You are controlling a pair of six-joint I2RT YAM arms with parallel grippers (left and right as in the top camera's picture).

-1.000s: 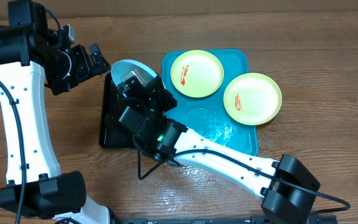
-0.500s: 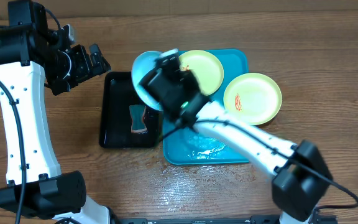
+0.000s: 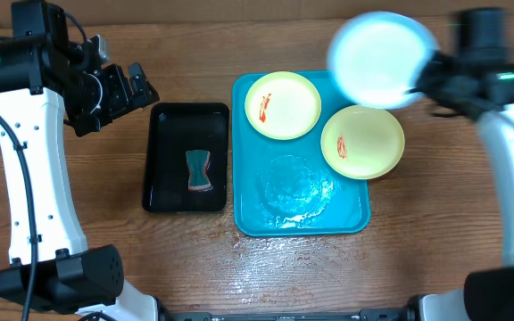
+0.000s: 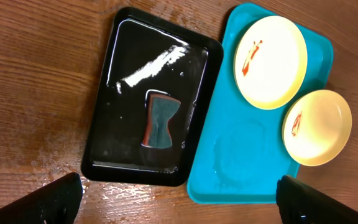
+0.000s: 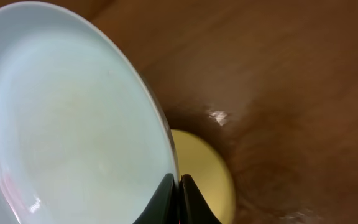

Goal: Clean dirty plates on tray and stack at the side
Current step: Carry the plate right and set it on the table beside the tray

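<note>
Held plate [image 3: 384,60]: pale, clean-looking, motion-blurred, raised over the far corner of turquoise tray [image 3: 302,209]. Its rim is pinched in R gripper [image 5: 179,194], fingers clenched on the edge. Below that gripper: plate B [image 3: 362,141], red-smeared, overhanging tray's R rim. Plate A [image 3: 282,104], smeared, sits inside far rim. Tray's near half is wet, open. L gripper [image 4: 179,205]: fingers spread wide, released, high above black tray [image 4: 123,93] w/ sponge [image 4: 160,121]. Wood table [image 3: 435,232] surrounds both trays.

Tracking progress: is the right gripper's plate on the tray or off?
Off: the right gripper holds the plate by its rim, raised clear of the tray.
</note>
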